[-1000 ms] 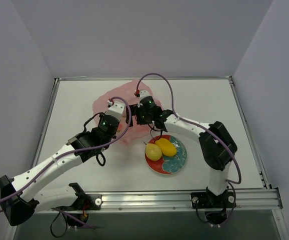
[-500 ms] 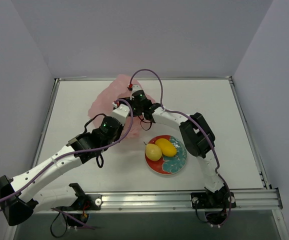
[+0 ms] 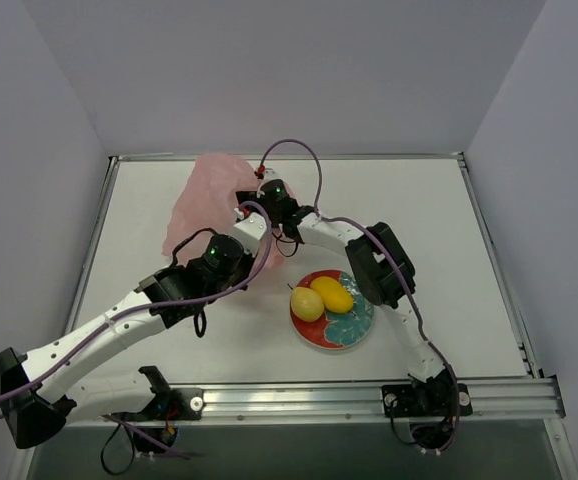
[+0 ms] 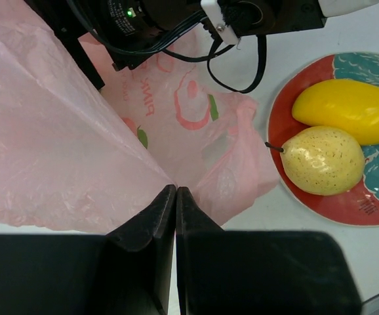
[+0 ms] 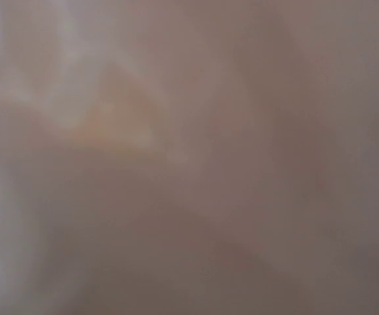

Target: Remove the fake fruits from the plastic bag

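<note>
The pink plastic bag (image 3: 201,198) stands bunched up at the table's back left. My left gripper (image 4: 176,189) is shut on a fold of the bag (image 4: 58,151) and holds it up. My right arm's wrist (image 3: 273,192) sits at the bag's mouth, and its fingers are hidden inside. The right wrist view is only a pink-brown blur of plastic. Two fake fruits lie on the plate (image 3: 357,328): a speckled yellow pear (image 4: 322,160) and a long yellow-orange one (image 4: 347,110). No fruit shows inside the bag.
The red-and-teal plate (image 4: 286,108) lies just right of the bag's lower edge, in front of the right arm's elbow (image 3: 377,262). A purple cable (image 3: 291,145) loops over the right wrist. Grey walls and a metal frame (image 3: 489,240) bound the table.
The right arm has swung back and left, pushing its gripper into the bag. The bag has been drawn up taller and narrower toward the left. The left gripper stays shut on it.
</note>
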Robot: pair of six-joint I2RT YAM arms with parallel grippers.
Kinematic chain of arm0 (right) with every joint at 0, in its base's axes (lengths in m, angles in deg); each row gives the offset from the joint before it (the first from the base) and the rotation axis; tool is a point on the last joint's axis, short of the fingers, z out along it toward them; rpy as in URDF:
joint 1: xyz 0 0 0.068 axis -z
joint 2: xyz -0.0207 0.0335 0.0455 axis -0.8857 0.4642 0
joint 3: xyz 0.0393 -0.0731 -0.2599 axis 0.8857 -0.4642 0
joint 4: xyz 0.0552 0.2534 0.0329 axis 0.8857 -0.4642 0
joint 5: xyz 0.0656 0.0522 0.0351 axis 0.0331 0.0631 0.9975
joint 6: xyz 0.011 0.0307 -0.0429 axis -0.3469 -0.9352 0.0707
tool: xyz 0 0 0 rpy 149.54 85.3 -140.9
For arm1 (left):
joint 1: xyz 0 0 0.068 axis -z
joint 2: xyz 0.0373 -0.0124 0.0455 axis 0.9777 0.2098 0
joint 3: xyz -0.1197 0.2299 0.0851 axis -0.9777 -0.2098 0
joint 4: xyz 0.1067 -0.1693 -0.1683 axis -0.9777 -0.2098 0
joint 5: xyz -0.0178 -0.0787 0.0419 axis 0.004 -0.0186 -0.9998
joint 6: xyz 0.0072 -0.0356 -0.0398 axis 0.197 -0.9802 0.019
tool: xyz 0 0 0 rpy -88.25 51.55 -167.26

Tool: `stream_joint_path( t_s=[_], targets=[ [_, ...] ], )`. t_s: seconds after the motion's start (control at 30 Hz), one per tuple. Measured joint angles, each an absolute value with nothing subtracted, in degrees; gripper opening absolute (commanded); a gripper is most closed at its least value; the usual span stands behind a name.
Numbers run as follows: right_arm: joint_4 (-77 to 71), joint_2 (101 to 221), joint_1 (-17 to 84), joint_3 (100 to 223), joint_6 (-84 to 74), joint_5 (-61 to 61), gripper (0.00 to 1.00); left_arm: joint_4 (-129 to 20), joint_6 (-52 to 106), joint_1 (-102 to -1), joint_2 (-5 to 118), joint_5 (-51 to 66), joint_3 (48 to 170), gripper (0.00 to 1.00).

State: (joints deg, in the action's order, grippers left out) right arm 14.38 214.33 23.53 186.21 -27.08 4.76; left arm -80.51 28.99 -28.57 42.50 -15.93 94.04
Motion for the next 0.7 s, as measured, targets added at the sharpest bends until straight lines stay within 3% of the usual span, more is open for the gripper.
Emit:
stream_joint_path(
  t_s=[0.03,0.07,0.1,0.17,0.23,0.53,0.7],
  targets=[
    [14.7,214.4,23.5,186.2,-27.3,4.9,1.00,-80.6,29.0,-28.4,42.5,-15.8,94.1,0.12],
    [15.2,214.3,23.5,185.9,-27.6,5.1,1.00,-80.7,29.2,-28.3,42.5,-15.8,94.2,0.31],
    [15.9,214.3,23.4,185.6,-27.8,5.2,1.00,-80.9,29.6,-28.1,42.5,-15.8,94.4,0.59],
    [17.2,214.1,23.4,184.4,-28.2,5.2,1.00,-81.1,29.5,-28.0,42.4,-16.4,94.7,0.80],
    [17.8,213.8,23.4,182.7,-28.2,5.4,1.00,-81.2,29.1,-27.8,41.6,-17.7,94.7,0.95],
    [18.8,211.2,23.4,178.5,-28.3,7.1,1.00,-84.0,23.5,-29.2,34.6,-30.3,104.6,0.94],
    [21.1,210.5,23.4,177.4,-29.5,8.8,1.00,-87.3,18.0,-45.8,41.4,-30.5,116.5,0.94]
  ],
)
